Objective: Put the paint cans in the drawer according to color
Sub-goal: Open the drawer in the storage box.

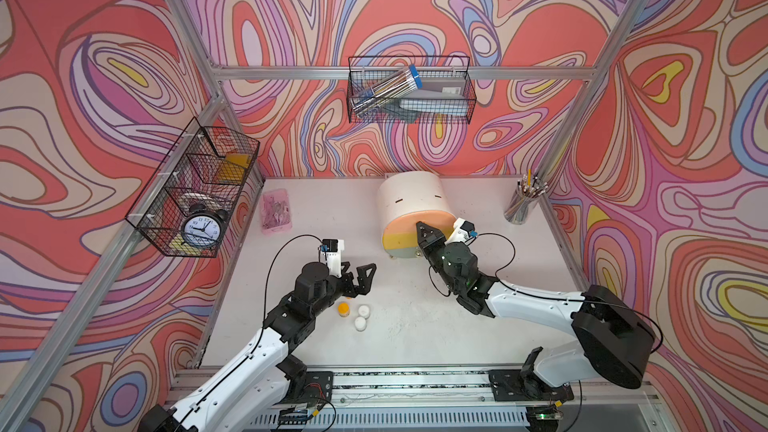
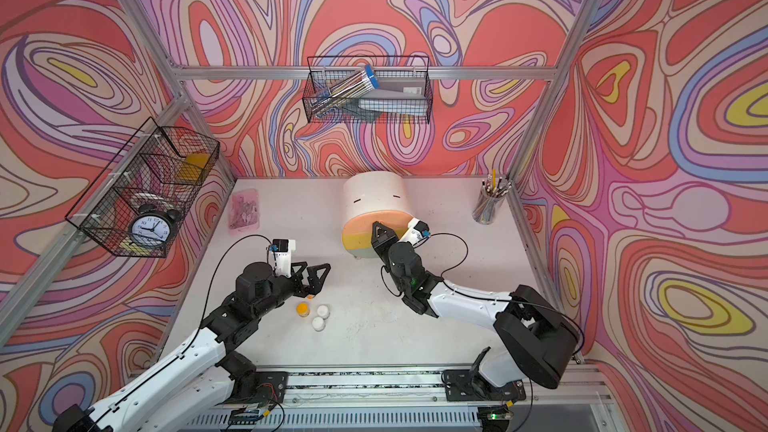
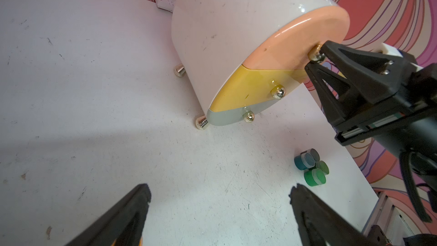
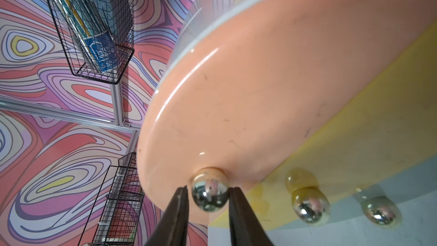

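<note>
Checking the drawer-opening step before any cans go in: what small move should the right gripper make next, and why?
Probably finish closing the right gripper on the gold knob of the peach drawer front. Its fingers flank the knob, with what looks like a sliver of gap on one side, and the drawer front sits flush and unopened. Pulling before the grip is firm could slip off.

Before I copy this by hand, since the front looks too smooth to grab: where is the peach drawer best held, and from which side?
Probably its gold knob, straight from the front, pinching the ball from both sides. The peach drawer has a smooth, curved, closed face; only the knob sticks out. The fingers of the right gripper flank it so.
</note>
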